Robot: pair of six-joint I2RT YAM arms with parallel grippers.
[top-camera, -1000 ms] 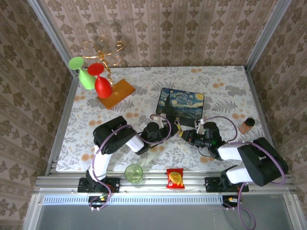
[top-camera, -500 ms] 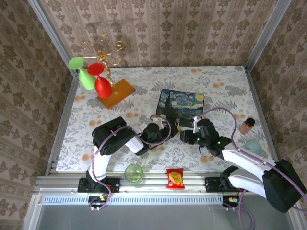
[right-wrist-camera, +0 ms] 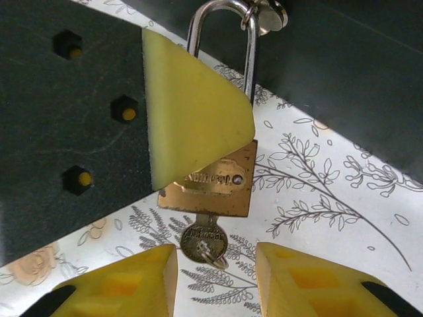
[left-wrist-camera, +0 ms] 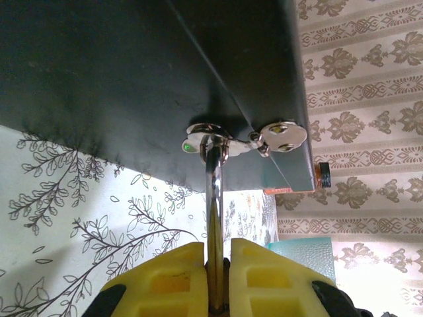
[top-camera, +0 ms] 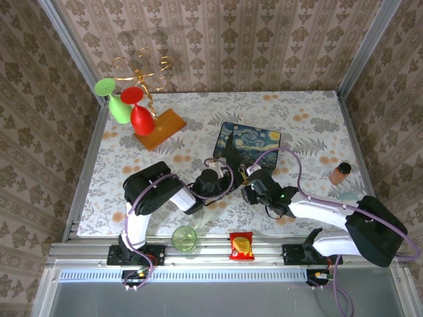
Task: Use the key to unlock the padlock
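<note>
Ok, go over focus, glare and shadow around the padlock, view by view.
Right wrist view: the small brass padlock and its round-headed metal key are sharp, the right gripper's yellow fingertips soft. Left wrist view: the dark box side shows almost no detail; glare streaks the silvery shackle. Top view: even light, padlock too small to resolve.

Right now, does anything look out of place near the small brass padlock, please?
Nothing damaged; one oddity: the small round-headed metal key sits unheld in the brass padlock, the open right gripper straddling it.
</note>
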